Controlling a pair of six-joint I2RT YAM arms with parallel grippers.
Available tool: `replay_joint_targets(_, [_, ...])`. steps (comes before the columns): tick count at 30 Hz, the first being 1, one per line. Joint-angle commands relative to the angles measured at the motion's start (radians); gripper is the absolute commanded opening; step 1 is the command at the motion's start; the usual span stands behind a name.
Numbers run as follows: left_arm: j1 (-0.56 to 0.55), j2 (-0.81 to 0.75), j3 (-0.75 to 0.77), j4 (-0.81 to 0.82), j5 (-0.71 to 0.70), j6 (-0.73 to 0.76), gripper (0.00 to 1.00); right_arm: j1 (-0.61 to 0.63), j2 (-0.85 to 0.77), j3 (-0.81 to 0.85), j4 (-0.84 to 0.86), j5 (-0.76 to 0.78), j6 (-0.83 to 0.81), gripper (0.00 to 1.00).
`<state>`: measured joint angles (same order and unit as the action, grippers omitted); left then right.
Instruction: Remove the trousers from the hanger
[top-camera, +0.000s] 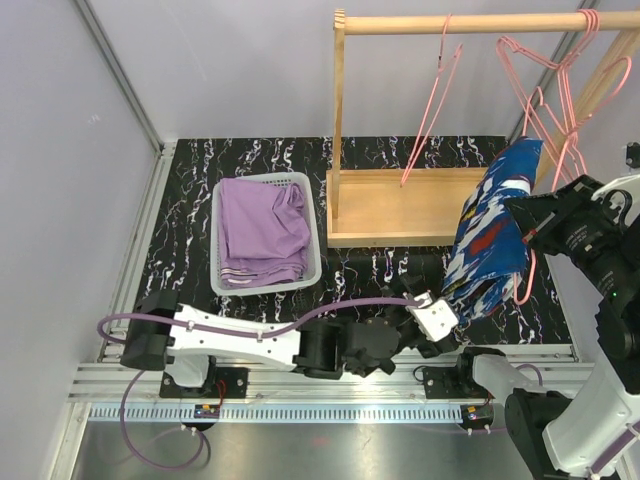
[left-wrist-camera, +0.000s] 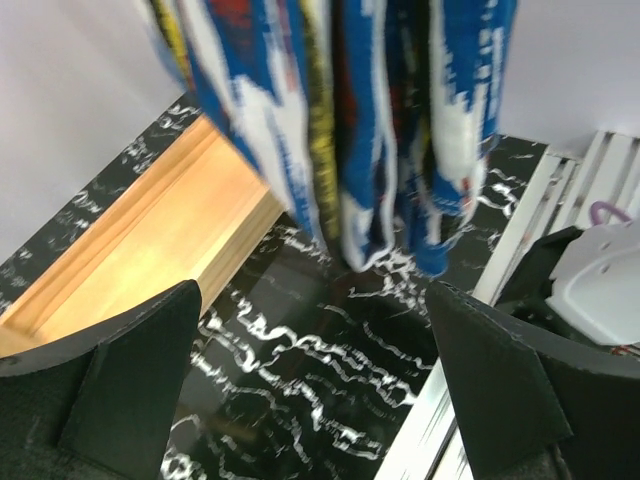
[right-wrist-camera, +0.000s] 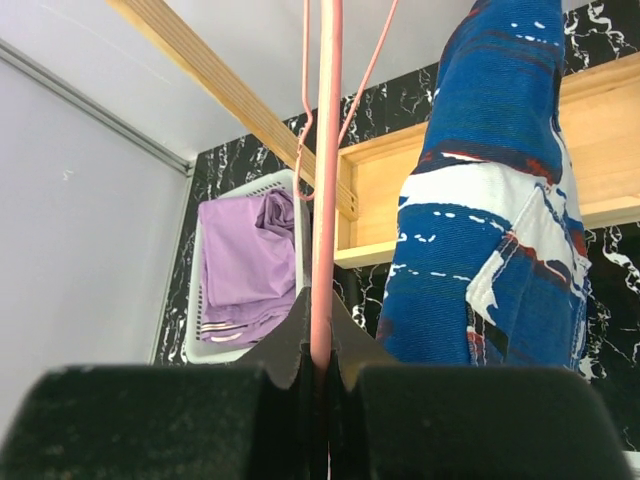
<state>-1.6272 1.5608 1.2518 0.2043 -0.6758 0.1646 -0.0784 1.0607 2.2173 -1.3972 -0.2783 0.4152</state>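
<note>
From above, the blue patterned trousers (top-camera: 495, 225) hang draped over a pink hanger (top-camera: 530, 268) at the right end of the wooden rack (top-camera: 410, 205); the lilac trousers (top-camera: 262, 232) lie folded in a white basket (top-camera: 216, 250) on the black marbled table (top-camera: 190, 200), right beside the rack's left end; the left gripper (top-camera: 448, 322) sits just beside the blue pair's lower hem; the right gripper (top-camera: 522, 222) is at the hanger wire, touching the cloth's right edge.

Left wrist view: the fingers (left-wrist-camera: 130, 380) stand wide apart with nothing between them; the blue trousers (left-wrist-camera: 350, 120) hang just ahead, clear of the table.

Right wrist view: the jaws are pressed together on the pink hanger wire (right-wrist-camera: 325, 200) — the blue trousers (right-wrist-camera: 490, 220) just beside it, the lilac pair (right-wrist-camera: 245, 260) in the basket beyond.
</note>
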Motion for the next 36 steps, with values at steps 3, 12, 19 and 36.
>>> replay_joint_targets(3, [-0.002,0.082,0.04,0.201,0.042,0.015,0.99,0.005,-0.013,0.05,0.159,-0.016,0.034,0.0])
replay_joint_targets(12, [0.052,0.131,0.043,0.233,0.028,0.001,0.83,0.006,-0.013,0.078,0.165,-0.065,0.05,0.0])
replay_joint_targets(19, [0.079,0.139,0.041,0.244,0.045,0.016,0.76,0.005,-0.027,0.053,0.198,-0.11,0.066,0.0])
replay_joint_targets(36, [0.089,0.111,-0.005,0.225,0.065,0.061,0.84,0.006,-0.001,0.034,0.193,-0.056,0.021,0.0])
